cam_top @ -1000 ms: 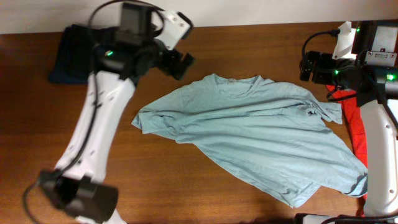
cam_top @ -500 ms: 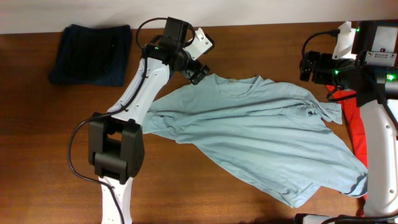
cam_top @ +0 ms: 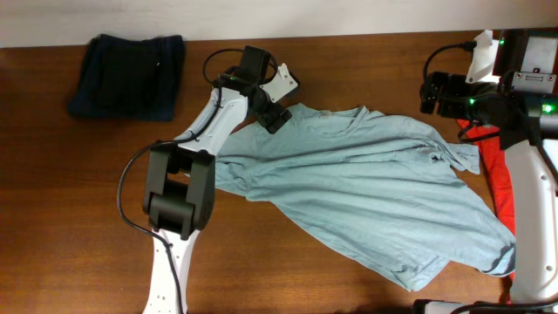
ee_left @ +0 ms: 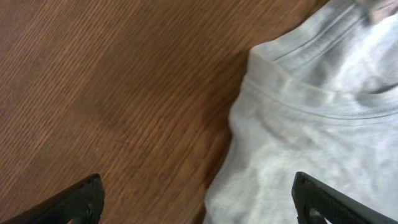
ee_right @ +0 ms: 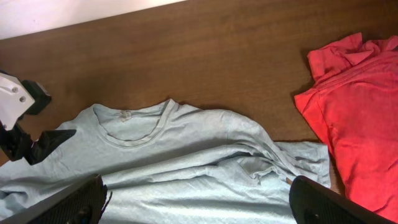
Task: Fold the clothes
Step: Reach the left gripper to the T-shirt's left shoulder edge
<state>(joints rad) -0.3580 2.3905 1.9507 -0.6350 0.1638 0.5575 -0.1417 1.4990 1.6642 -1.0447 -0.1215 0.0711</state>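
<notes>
Navy garment (cam_top: pixel 126 74) looks folded; grey-blue T-shirt (cam_top: pixel 366 192) lies spread, unfolded; red T-shirt (cam_top: pixel 499 183) waits. Left gripper (cam_top: pixel 279 119) and right gripper (cam_top: pixel 427 93): fingers wide apart, empty.

The left arm (cam_top: pixel 164 270) is white with black joints, and a thin black cable (cam_top: pixel 121 196) loops beside it. A white block (cam_top: pixel 281 85) sits behind its black fingers (ee_left: pixel 74 202). The right arm (cam_top: pixel 532 201) is white too, with tiny green lights (cam_top: pixel 547 107).
</notes>
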